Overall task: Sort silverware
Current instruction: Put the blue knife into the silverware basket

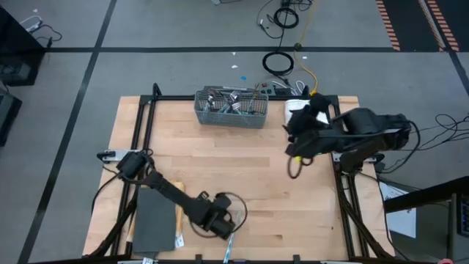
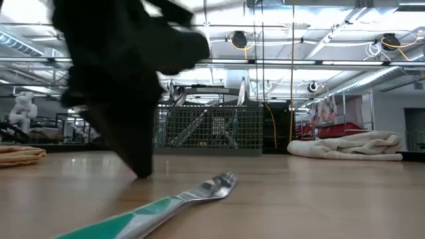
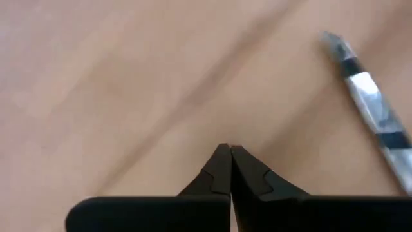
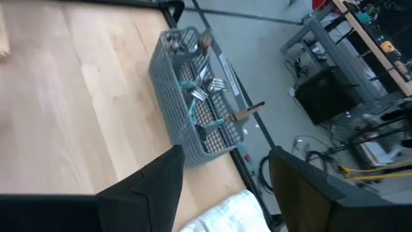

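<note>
High view first: my left gripper sits low at the table's six o'clock edge, its fingers pressed together on nothing, tips touching bare wood; just beside it, toward five o'clock, a fork with a blue-and-white handle lies flat on the wooden table, apart from my tips; the grey mesh basket stands at twelve o'clock with more silverware upright inside it; my right gripper hovers at two o'clock, fingers spread and empty, above the white folded towel and just beside the basket.
</note>
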Action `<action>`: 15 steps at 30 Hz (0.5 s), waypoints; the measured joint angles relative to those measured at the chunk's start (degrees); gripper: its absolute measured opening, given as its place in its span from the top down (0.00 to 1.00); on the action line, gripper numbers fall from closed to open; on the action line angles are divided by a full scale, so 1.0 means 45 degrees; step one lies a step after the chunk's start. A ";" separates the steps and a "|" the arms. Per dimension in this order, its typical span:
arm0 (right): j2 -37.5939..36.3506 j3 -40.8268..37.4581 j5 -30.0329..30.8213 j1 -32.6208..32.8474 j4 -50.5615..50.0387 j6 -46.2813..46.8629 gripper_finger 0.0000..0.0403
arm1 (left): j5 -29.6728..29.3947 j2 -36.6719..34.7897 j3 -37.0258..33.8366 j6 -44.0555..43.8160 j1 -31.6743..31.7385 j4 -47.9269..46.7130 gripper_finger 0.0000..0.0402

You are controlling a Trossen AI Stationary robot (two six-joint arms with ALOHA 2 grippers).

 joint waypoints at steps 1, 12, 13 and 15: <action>-0.0185 0.0000 0.0001 0.0077 0.0005 0.0084 0.48 | 0.0070 -0.0013 -0.0001 0.0164 0.0218 0.0037 1.00; -0.1047 0.0000 -0.0153 0.1043 -0.0080 0.0490 0.50 | 0.2921 -0.0912 0.0158 0.2382 0.0861 0.0365 0.94; -0.1047 0.0000 -0.0153 0.1062 -0.0080 0.0456 0.50 | 0.3338 -0.1174 0.0161 0.2088 0.0861 0.0414 0.92; -0.1047 0.0000 -0.0143 0.1108 -0.0084 0.0437 0.50 | 0.3679 -0.1625 0.0190 0.1516 0.0792 0.0892 0.90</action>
